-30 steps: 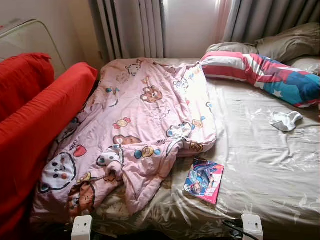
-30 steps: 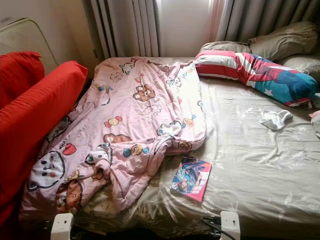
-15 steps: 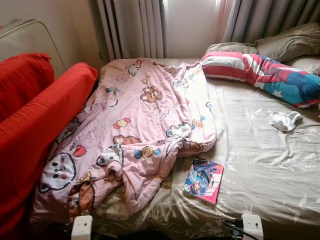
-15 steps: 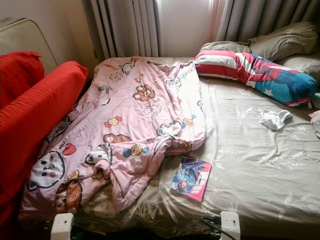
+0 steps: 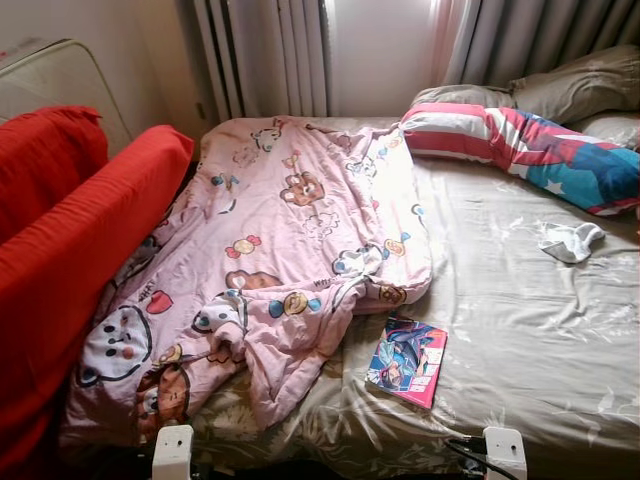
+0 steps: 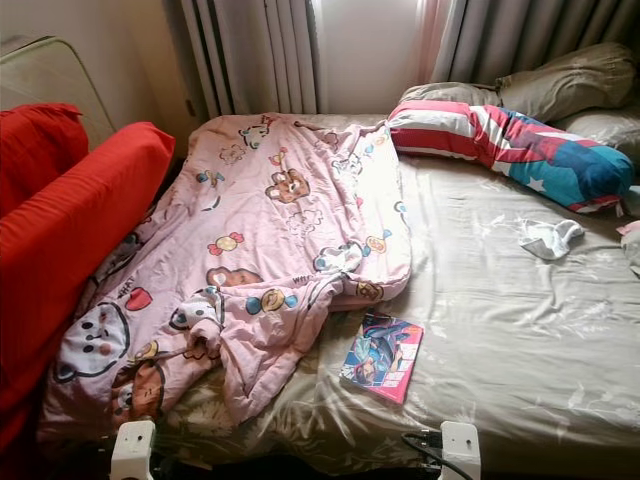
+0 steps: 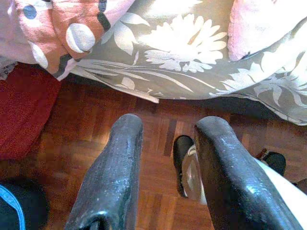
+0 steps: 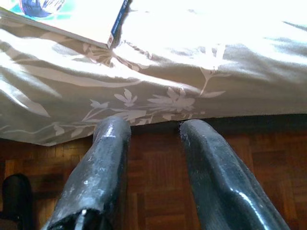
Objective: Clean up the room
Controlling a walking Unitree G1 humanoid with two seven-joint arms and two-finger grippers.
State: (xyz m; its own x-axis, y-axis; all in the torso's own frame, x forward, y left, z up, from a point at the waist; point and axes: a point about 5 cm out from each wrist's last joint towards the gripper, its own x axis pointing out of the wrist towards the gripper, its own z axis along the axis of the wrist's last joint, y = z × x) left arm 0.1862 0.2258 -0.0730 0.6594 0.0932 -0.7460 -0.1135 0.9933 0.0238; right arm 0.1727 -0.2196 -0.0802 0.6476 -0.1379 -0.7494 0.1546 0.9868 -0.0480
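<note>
Left gripper: low at the bed's foot, fingers apart and empty over the wooden floor, the sheet's hem just past the fingertips.
Right gripper: low beside it, fingers parted around nothing, the sheet's edge just beyond the tips.
Magazine: flat on the bed, just beyond the right fingers.
Pink blanket: rumpled, ahead of the left fingers.
Sock: well beyond the right fingers, near the striped pillow.
</note>
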